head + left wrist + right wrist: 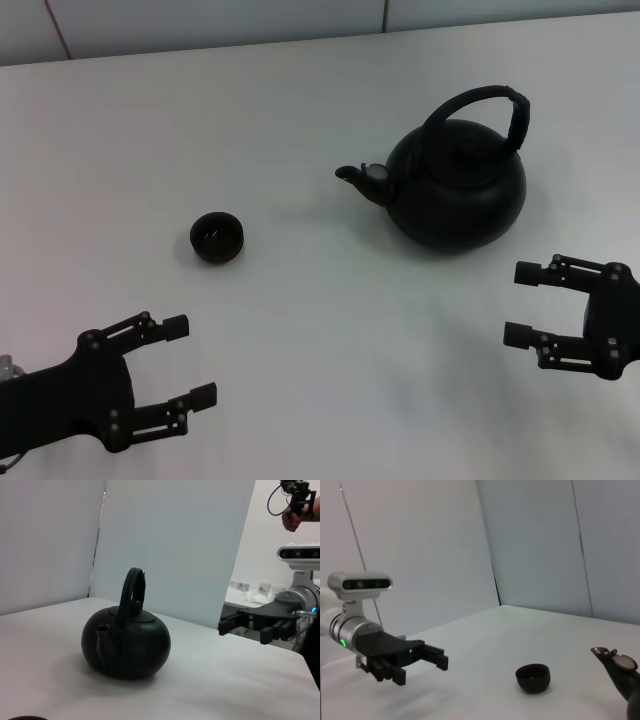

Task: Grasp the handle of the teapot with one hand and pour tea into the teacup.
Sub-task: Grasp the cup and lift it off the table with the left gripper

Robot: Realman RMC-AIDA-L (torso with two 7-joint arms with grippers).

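The matte-black teapot (pixel 455 190) stands upright on the white table, right of centre, its spout pointing left. Its arched handle (pixel 480 105) rises over the lid. The small black teacup (pixel 217 237) sits apart, to the left of the spout. My left gripper (pixel 190 360) is open and empty at the near left, in front of the cup. My right gripper (pixel 520 304) is open and empty at the near right, in front of the teapot. The left wrist view shows the teapot (pixel 127 640), its handle (pixel 132 587) and the right gripper (pixel 227 626). The right wrist view shows the teacup (pixel 533 676), the spout (pixel 615 662) and the left gripper (pixel 437 659).
The white table (pixel 320 330) runs back to pale wall panels (pixel 200 20). Bare table lies between the two grippers and between cup and teapot. A person's hand holding a device (pixel 297 510) shows far off in the left wrist view.
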